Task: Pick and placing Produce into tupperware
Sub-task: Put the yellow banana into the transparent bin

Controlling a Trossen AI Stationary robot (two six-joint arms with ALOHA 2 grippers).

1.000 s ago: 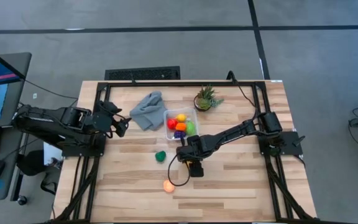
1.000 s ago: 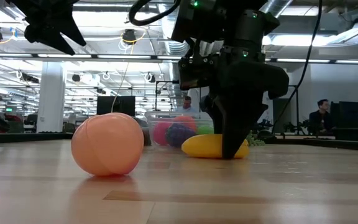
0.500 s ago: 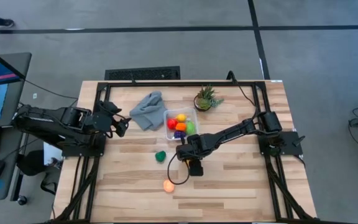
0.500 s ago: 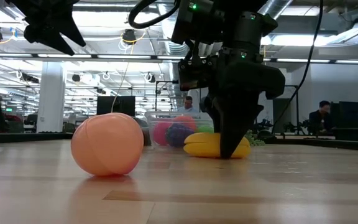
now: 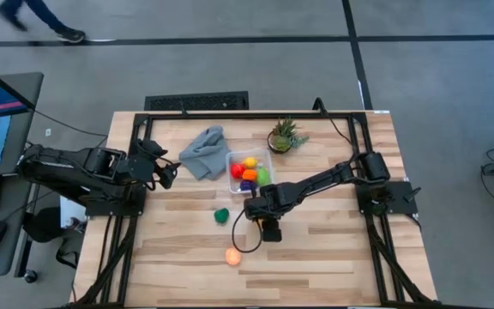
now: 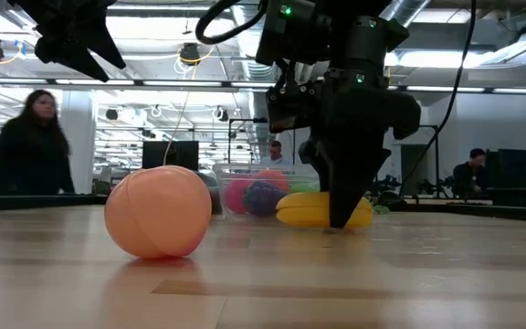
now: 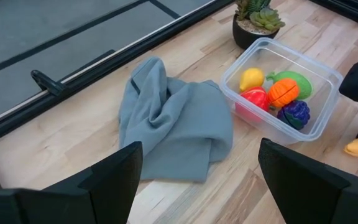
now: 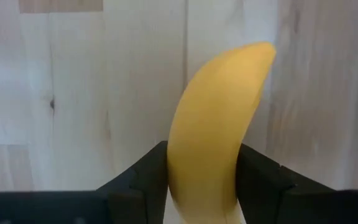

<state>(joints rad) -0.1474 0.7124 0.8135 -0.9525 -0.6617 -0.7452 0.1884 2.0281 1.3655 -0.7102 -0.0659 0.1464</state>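
Observation:
A yellow banana lies level at the tabletop, right of centre, with my right gripper shut on it from above; the arm hides it in the high view. The clear tupperware stands behind it and holds red, yellow, orange, green and purple produce. A green piece and a peach ball rest on the wood nearer the front. My left gripper hangs open above the table's left side, short of the grey cloth. My right gripper pinches the banana's two long sides between its two fingers, a little right of the banana's middle. The fingers point down and lie across the banana. The banana stays level at the wood; whether it is clear of the wood, I cannot tell.
A crumpled grey cloth lies left of the tupperware. A spiky potted plant stands behind it to the right. A black frame rims the table. People show in the room beyond the far edge.
My right gripper and the banana have shifted slightly, the banana staying level.

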